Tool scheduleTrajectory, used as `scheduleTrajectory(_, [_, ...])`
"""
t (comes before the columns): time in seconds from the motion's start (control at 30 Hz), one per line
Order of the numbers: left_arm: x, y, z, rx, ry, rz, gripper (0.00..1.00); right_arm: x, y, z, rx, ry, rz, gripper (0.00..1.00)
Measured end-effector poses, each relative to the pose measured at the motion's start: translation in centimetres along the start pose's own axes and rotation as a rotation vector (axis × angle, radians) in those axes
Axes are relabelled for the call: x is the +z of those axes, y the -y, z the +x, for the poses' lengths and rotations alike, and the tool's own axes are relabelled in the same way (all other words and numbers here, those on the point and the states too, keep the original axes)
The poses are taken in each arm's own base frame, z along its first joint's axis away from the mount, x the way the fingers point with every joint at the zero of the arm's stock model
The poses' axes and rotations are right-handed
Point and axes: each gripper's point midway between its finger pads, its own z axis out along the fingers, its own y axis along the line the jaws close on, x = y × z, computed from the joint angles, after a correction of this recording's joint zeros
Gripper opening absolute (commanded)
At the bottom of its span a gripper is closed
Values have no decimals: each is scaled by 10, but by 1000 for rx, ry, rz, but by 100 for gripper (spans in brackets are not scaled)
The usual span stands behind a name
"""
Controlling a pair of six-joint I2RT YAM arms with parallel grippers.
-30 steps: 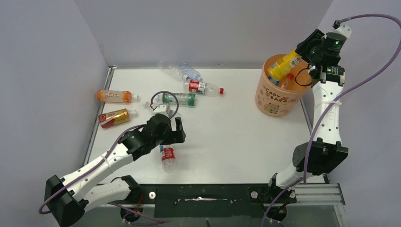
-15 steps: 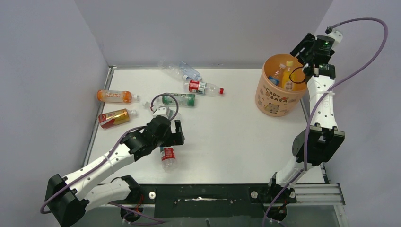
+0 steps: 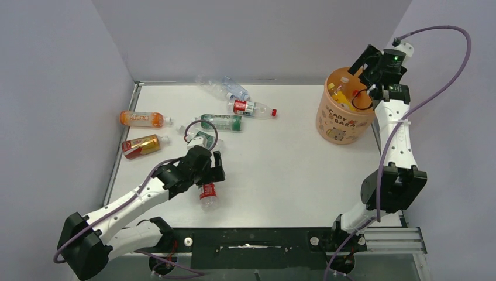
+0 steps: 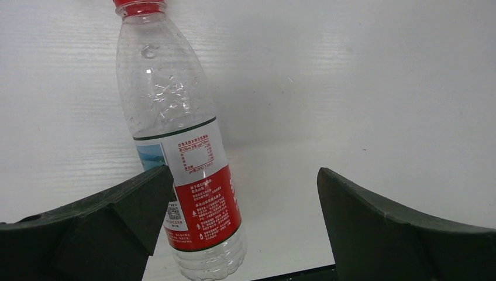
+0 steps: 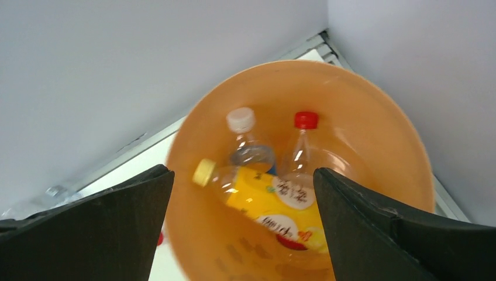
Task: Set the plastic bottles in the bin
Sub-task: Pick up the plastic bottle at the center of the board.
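Left gripper (image 4: pixel 241 187) wide open, empty, over red-label bottle (image 4: pixel 175 134) lying flat; its long axis runs fwd between my jaws, close by one finger. Bin (image 3: pixel 339 120) far right, nearer right arm (image 3: pixel 398 134)

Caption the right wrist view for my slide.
Open right pincer above the bin; inside, yellow bottle, white-capped bottle, red-capped bottle.
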Motion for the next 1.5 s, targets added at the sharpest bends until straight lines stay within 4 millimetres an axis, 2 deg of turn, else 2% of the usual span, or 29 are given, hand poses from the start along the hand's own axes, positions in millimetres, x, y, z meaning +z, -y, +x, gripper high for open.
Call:
scheduleTrajectory(0.1, [5, -3, 3, -14, -9, -14, 98, -29, -30, -3, -22, 21, -71, 97])
scheduleTrajectory(0.23, [13, -10, 11, -23, -33, -37, 98, -73, -71, 7, -54, 23, -200, 98])
scheduleTrajectory(0.27, [14, -12, 14, -24, -39, -45, 98, -85, -77, 17, -62, 7, -236, 99])
scheduleTrajectory(0.37, [16, -15, 16, -32, -45, -54, 98, -96, -79, 40, -76, -39, -272, 99])
scheduleTrajectory(0.5, [15, -15, 16, -46, -40, -54, 98, -100, -75, 96, -106, -163, -290, 99])
scheduleTrajectory(0.67, [18, -24, 28, -59, -61, -76, 98, -110, -86, 166, -169, -317, -340, 99])
scheduleTrajectory(0.8, [25, -27, 36, -74, -79, -90, 97, -127, -100, 203, -223, -394, -394, 99])
scheduleTrajectory(0.93, [39, -31, 48, -71, -117, -120, 86, -137, -108, 217, -247, -418, -427, 99])
scheduleTrajectory(1.03, [45, -32, 58, -63, -150, -137, 67, -145, -111, 223, -257, -427, -446, 99])
scheduleTrajectory(1.13, [45, -25, 62, -57, -157, -116, 53, -152, -113, 228, -265, -433, -463, 99])
scheduleTrajectory(1.37, [35, -3, 60, -41, -149, -51, 40, -162, -117, 244, -259, -475, -496, 99])
scheduleTrajectory(1.5, [19, 31, 47, -26, -117, 71, 39, -170, -123, 254, -236, -517, -545, 100])
